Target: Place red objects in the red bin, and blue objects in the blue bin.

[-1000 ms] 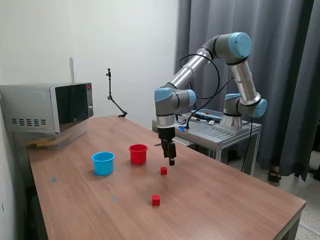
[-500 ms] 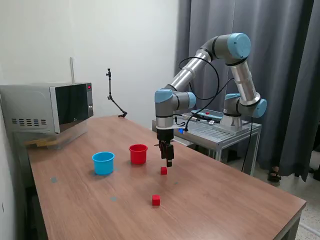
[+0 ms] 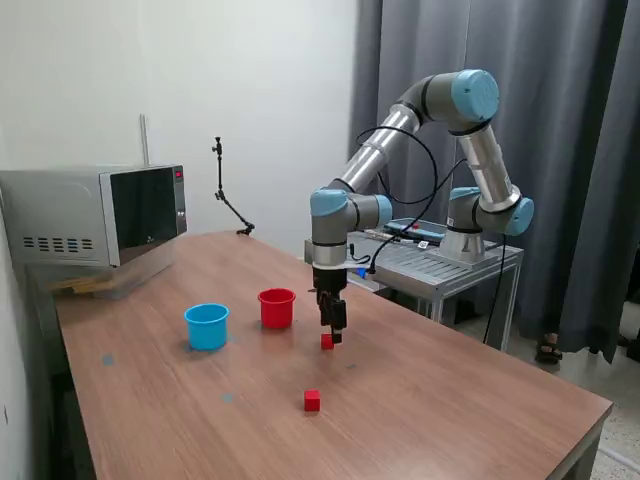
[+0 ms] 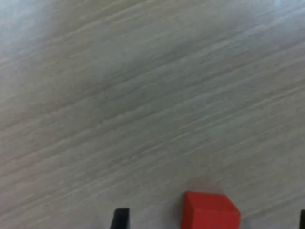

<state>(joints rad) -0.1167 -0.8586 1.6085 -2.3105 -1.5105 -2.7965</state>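
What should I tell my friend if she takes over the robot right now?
Claw: open, low over the red cube nearest the red cup; in the wrist view the cube sits between the fingertips, not gripped yet.
Other red cube: loose on the table, nearer the front edge.
Red cup and blue cup: upright, side by side.
Blue cubes: none visible; cannot see inside the cups.
Left to do: grip this cube, drop it in the red cup, then the other red cube.
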